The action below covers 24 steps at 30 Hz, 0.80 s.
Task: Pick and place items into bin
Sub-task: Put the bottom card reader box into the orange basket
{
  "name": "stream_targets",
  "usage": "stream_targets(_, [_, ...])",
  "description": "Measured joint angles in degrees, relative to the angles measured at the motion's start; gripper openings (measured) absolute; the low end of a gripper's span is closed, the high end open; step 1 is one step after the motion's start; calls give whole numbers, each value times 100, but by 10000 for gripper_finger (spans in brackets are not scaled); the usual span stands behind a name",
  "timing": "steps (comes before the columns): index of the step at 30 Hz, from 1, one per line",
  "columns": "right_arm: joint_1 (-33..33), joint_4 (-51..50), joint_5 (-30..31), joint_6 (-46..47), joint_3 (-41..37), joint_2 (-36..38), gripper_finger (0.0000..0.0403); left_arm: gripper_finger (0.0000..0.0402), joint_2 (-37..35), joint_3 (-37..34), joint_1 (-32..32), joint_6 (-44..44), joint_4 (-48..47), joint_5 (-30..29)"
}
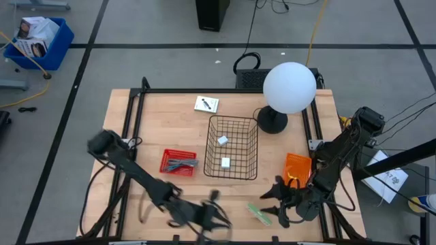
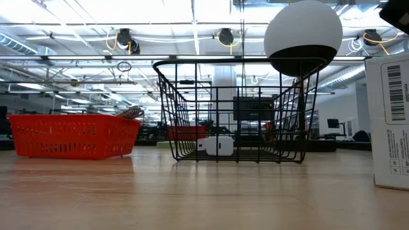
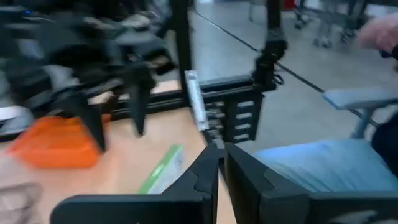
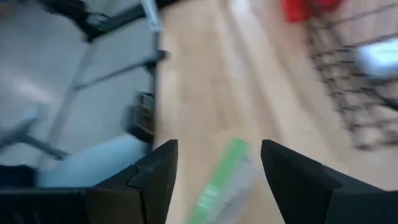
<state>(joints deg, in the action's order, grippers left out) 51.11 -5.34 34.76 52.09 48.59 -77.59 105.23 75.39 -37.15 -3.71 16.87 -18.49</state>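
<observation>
A slim green tool (image 1: 259, 213) lies flat on the table near its front edge. My right gripper (image 1: 276, 204) is open just to its right. In the right wrist view (image 4: 217, 152) the tool (image 4: 227, 177) lies ahead of the gripper, between its two fingers, and no touch shows. My left gripper (image 1: 216, 221) is shut and empty to the tool's left, and the tool shows beside it in the left wrist view (image 3: 163, 169). Two small white blocks (image 1: 223, 140) (image 1: 225, 162) lie in the black wire basket (image 1: 231, 122). A white card (image 1: 206, 104) lies at the far side.
A red bin (image 1: 178, 161) holding grey metal pieces stands left of the basket. An orange object (image 1: 298, 169) lies right of it. A lamp with a white globe (image 1: 289, 87) stands at the far right. In the low view a white box with a barcode (image 2: 388, 121) stands at the right.
</observation>
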Motion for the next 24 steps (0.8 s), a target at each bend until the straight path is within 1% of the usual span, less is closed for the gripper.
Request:
stream_targets(2, [4,-459,141,199,40,97,227,35,-476,-764,-9,-24,756,-113])
stream_targets(6, [-29,-1254,399,298,308,165,227,35,-1241,-2205,60,59,2406,-14])
stream_targets(8, [-102,-1605,392,300,499,148,225,35,-1479,-2753,92,66,2915,-5])
stream_targets(10, [-166,-1874,297,335,682,109,224,35,-1640,-3111,109,68,3147,-84])
stream_targets(15, [-276,-2465,154,515,992,-166,228,35,-1742,-3467,148,17,3115,-813])
stream_targets(18, [-347,-2772,-53,749,1166,-411,227,35,-1748,-3473,169,17,3136,-826])
stream_targets(21, [-411,-3114,-357,966,1487,-708,225,35,-1748,-3474,178,24,3137,-709])
stream_targets(24, [-422,-3165,-516,1006,1853,-1038,225,35,-1748,-3477,182,37,3166,-707])
